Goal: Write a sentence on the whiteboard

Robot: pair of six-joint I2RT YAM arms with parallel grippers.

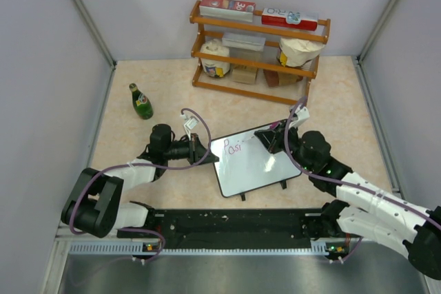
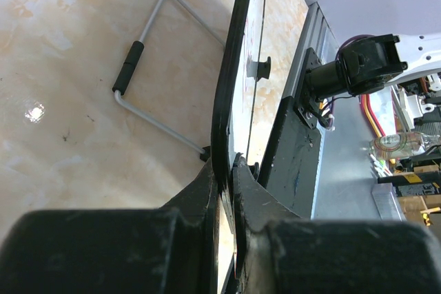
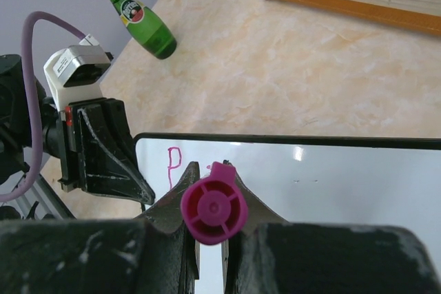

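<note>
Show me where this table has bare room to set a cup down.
Bare: table between green bottle and wooden rack; the far right corner beside the rack. Crowded: the centre, where left gripper clamps the whiteboard and right gripper holds the marker over it.

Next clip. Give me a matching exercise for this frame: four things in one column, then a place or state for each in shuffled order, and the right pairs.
Things:
1. whiteboard
2. marker
3. green bottle
4. wooden rack

Places or states:
A. at the far end of the scene
B. pinched in the right gripper
C. edge clamped by the left gripper
D. standing alone at the far left

Pairs: 1-C, 2-B, 3-D, 4-A
</note>
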